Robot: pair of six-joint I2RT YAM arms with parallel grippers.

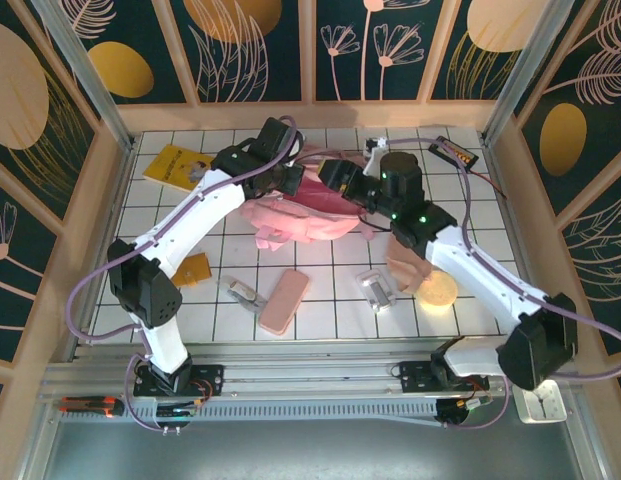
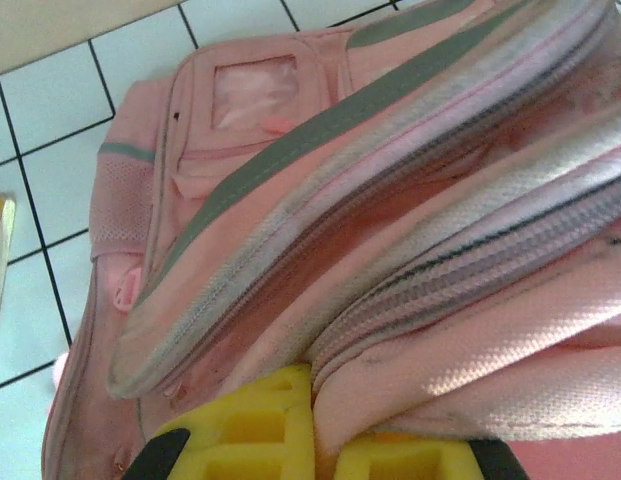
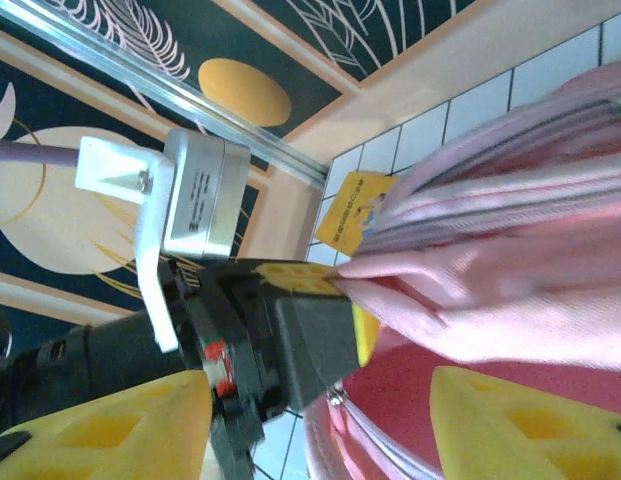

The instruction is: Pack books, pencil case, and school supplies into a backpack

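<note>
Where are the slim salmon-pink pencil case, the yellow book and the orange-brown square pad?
Slim salmon-pink pencil case (image 1: 283,302): top view, its middle.
Yellow book (image 1: 173,168): top view, cover centre.
Orange-brown square pad (image 1: 194,269): top view, its middle.

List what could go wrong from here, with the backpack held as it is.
1. The left gripper is shut on just a thin fold of the backpack. The soft fabric may slip out and the opening sag closed.
2. The right gripper stands open right beside the left one at the backpack, so the two may collide.
3. The yellow book lies beyond the left arm, likely awkward to fetch while that arm holds.
</note>
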